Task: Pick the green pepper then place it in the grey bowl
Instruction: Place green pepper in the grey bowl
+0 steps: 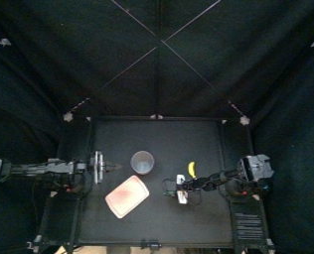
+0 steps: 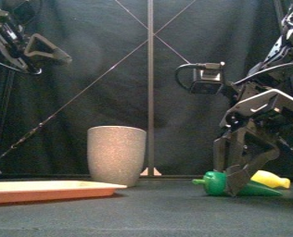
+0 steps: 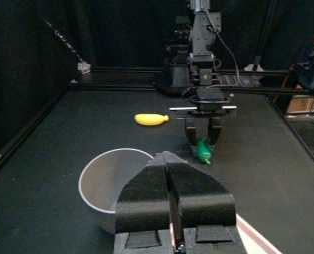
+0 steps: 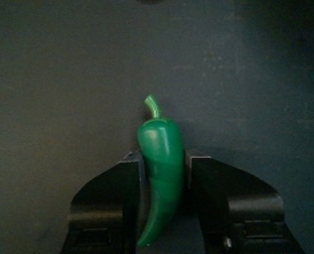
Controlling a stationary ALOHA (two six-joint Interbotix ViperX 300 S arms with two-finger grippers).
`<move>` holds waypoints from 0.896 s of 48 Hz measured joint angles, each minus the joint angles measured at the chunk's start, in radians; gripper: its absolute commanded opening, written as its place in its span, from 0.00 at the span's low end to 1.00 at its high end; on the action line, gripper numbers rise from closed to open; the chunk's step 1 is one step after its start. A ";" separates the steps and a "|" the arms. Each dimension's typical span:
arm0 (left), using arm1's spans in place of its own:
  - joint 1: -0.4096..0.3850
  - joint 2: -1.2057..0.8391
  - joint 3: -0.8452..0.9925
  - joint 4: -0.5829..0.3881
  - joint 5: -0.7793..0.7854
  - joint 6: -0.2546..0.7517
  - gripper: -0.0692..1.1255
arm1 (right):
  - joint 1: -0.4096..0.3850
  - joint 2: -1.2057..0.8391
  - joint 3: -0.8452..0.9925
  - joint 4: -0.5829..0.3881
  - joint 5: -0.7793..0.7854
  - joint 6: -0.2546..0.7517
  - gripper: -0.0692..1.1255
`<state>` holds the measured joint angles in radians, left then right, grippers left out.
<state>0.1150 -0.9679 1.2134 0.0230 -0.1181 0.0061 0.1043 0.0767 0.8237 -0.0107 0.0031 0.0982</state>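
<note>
The green pepper (image 2: 219, 182) lies on the table right of the middle, stem toward the tall grey speckled cup (image 2: 117, 155). My right gripper (image 2: 242, 167) has come down over the pepper. In the right wrist view the pepper (image 4: 159, 144) fills the gap between the two jaws, which press its sides: the gripper (image 4: 165, 169) is shut on it, and it still touches the table. From above, the right gripper (image 1: 181, 187) is right of the grey cup (image 1: 142, 161). My left gripper (image 3: 171, 161) is shut on nothing and rests high at the left (image 1: 90, 167), to the left of the cup (image 3: 104, 181).
A yellow toy (image 2: 272, 180) lies just behind and right of the pepper, close to the right gripper's fingers; from above the yellow toy (image 1: 192, 169) is behind the gripper. The flat pink tray (image 1: 128, 197) sits front left of the cup.
</note>
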 measured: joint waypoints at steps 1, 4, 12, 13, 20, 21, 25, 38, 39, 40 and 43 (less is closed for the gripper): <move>0.000 0.000 0.000 0.002 0.000 0.000 0.13 | 0.000 0.000 -0.005 -0.002 0.002 -0.002 0.60; 0.000 0.000 0.002 0.000 0.000 0.002 0.13 | 0.000 -0.002 -0.020 -0.005 0.005 -0.005 0.60; 0.000 0.002 0.002 0.000 0.000 0.002 0.13 | -0.018 -0.044 -0.103 -0.055 0.041 -0.011 0.60; 0.000 0.002 0.002 0.002 0.000 0.002 0.13 | -0.023 -0.054 -0.117 -0.063 0.046 -0.009 0.60; 0.000 0.002 0.002 0.000 -0.005 0.002 0.13 | -0.077 -0.110 -0.225 -0.186 0.055 -0.015 0.60; 0.000 0.002 0.002 0.000 -0.008 0.002 0.13 | -0.086 -0.115 -0.239 -0.204 0.055 -0.017 0.60; 0.000 0.002 0.002 0.000 -0.012 0.002 0.13 | -0.129 -0.118 -0.301 -0.281 0.052 -0.015 0.60; 0.000 0.002 0.021 0.000 -0.014 -0.002 0.13 | -0.275 0.029 -0.469 -0.371 0.000 0.000 0.60; 0.000 0.002 0.023 0.000 -0.014 0.000 0.13 | -0.281 0.048 -0.482 -0.367 -0.002 0.002 0.60; 0.000 0.000 0.026 0.000 -0.014 0.000 0.13 | -0.287 0.064 -0.492 -0.360 -0.003 0.002 0.60; 0.000 0.002 0.034 -0.003 -0.015 -0.003 0.13 | -0.298 0.112 -0.520 -0.344 -0.003 -0.002 0.61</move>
<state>0.1150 -0.9664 1.2471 0.0199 -0.1335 0.0031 -0.1933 0.1887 0.3037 -0.3543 0.0000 0.0966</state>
